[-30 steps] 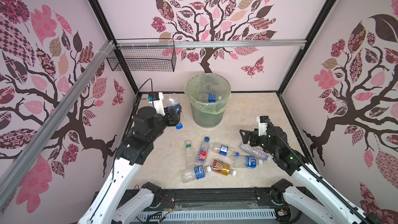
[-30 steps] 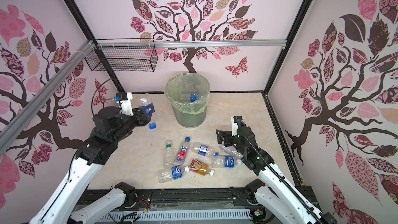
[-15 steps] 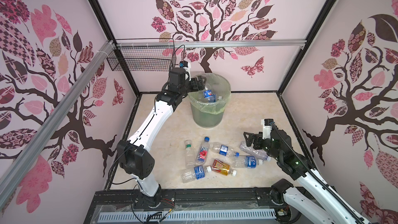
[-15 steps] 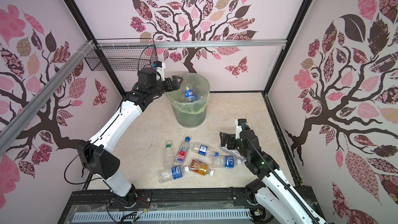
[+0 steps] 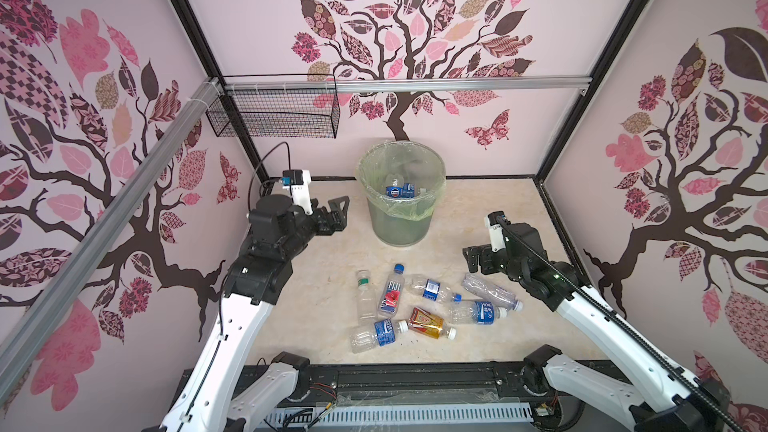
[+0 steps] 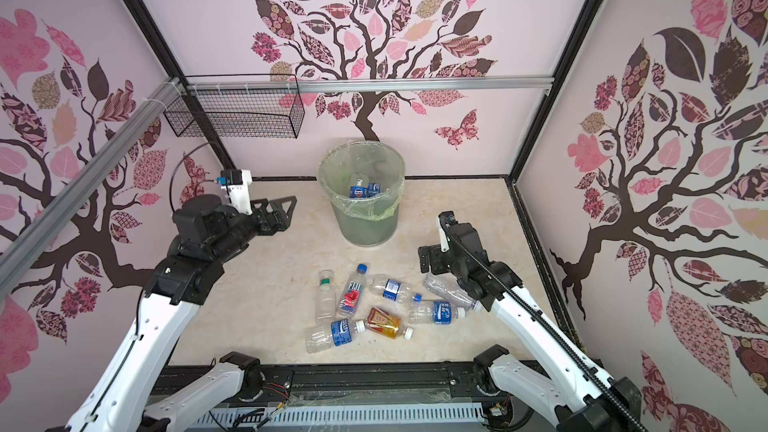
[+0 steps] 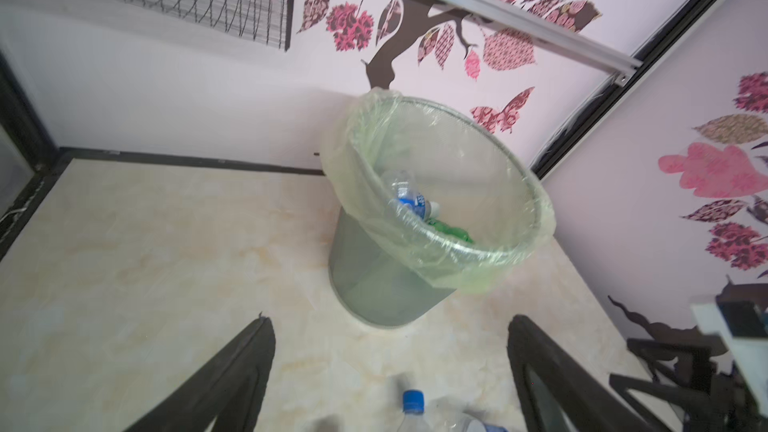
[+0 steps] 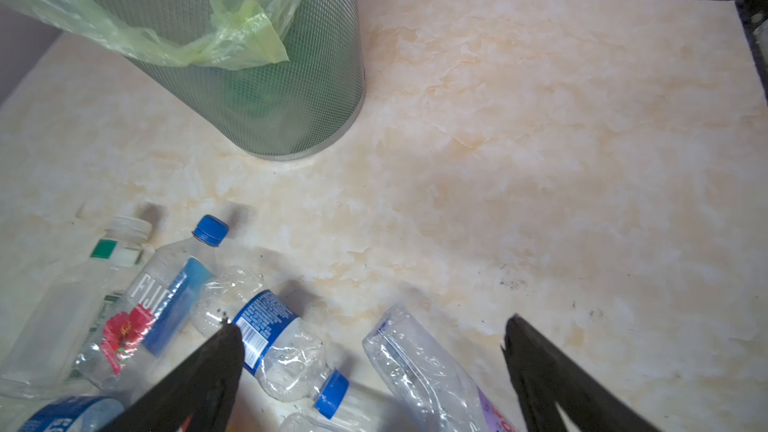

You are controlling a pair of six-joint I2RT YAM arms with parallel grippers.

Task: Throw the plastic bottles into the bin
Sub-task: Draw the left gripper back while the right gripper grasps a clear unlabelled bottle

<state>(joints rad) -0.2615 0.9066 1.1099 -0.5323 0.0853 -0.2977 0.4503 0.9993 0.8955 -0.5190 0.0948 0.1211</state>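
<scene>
The left gripper, jaws spread and empty, is hanging left of the bin, so a fresh pickup seems to be starting. The right gripper, also spread wide, is hovering just above a crumpled clear bottle and is likely needing to drop astride it. Seven plastic bottles are lying dented and see-through on the near floor, and others are sitting inside the bin.

Robot lab booth, framed panel walls, tree decals, aluminium rails

Btls in frnt of bin
</scene>
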